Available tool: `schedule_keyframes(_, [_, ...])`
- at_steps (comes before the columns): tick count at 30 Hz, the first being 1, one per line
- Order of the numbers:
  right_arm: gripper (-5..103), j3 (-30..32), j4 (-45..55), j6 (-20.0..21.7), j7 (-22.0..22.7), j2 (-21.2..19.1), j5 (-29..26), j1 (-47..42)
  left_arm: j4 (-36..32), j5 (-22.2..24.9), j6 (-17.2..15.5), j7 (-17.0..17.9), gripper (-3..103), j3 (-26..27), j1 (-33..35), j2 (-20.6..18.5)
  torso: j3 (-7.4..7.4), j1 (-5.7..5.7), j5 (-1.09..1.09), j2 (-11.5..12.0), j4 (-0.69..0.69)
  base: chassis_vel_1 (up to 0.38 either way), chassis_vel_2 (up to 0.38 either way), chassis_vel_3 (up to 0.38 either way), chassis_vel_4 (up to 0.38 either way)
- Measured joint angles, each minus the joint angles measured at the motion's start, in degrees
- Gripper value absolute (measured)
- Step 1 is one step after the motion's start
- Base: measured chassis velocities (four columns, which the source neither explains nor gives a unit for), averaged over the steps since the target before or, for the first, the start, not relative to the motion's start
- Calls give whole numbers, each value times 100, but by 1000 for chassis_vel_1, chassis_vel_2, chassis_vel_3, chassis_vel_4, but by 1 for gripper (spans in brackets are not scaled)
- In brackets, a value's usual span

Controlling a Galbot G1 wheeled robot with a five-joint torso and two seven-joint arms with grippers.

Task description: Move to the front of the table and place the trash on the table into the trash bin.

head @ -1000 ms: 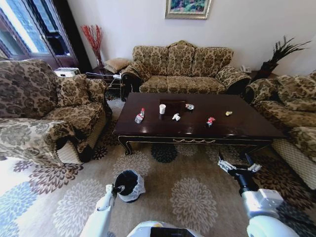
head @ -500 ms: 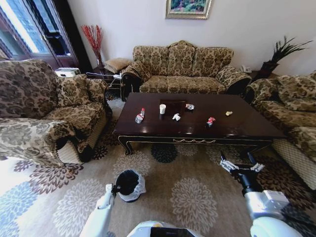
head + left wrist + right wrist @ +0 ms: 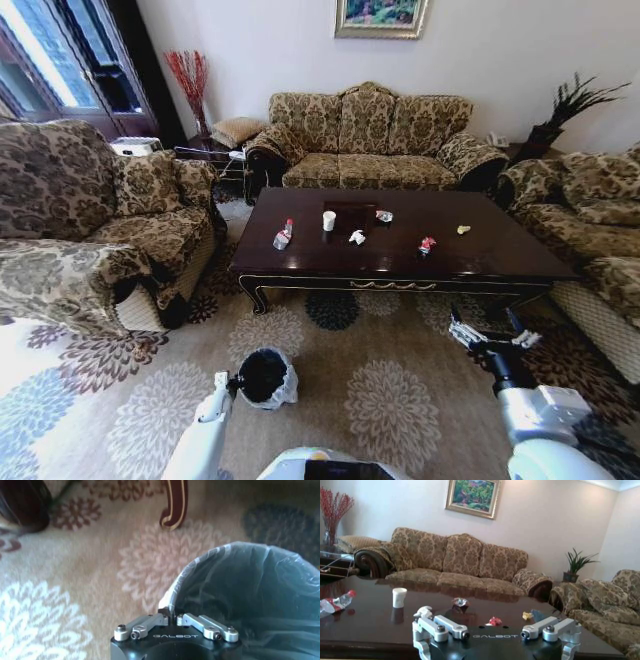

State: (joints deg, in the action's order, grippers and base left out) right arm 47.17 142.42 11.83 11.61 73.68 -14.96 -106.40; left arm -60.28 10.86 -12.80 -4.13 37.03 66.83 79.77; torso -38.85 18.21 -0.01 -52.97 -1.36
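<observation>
Your left gripper [image 3: 172, 619] pinches the trash bin [image 3: 266, 378] rim, fingers closed, carrying it toward the bench [image 3: 500, 255]. Your right gripper [image 3: 488, 334] waits before the bench, fingers wide open, empty.

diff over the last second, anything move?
Slight: the right pincer, open, has risen a little, and the bin, held at its rim by the left pincer, sits slightly lower. Table, bottle, cup and scraps unchanged.
</observation>
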Motion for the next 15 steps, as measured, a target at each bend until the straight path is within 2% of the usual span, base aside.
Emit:
schedule_keyframes(2, [100, -62, 16, 59, 51, 2, -1, 63, -714, 177, 61, 88, 3, 23, 286, -57, 0, 0, -2, 0, -2, 0, 0, 0, 0])
schedule_keyframes(4, [100, -84, 20, 75, 67, 4, -1, 82, -919, 208, 91, 123, 3, 44, 356, -72, 0, 0, -3, 0, -1, 0, 0, 0, 0])
schedule_keyframes(8, [100, -239, -19, 112, 106, 44, 13, 193, -2539, 593, 96, 306, 3, 263, 931, -301, 0, 0, 1, -1, -1, 0, 0, 0, 0])
schedule_keyframes(9, [100, -239, -19, 112, 106, 44, 13, 193, -2539, 593, 96, 306, 3, 263, 931, -301, 0, 0, 1, -1, -1, 0, 0, 0, 0])
schedule_keyframes(11, [100, -283, -58, 115, 107, 55, 18, 236, -3084, 710, 91, 333, 3, 361, 1148, -369, 1, 0, 2, -1, -1, 0, 0, 0, 0])
schedule_keyframes(13, [100, -342, -126, 176, 108, 29, 21, 344, -4023, 968, 83, 430, 3, 562, 1567, -460, 1, 0, -1, -1, 1, 0, 0, 0, 0])
schedule_keyframes(15, [100, -357, -143, 221, 108, 5, 21, 377, -4287, 1016, 86, 439, 3, 646, 1698, -483, 1, 0, 2, -1, -1, 0, 0, 0, 0])
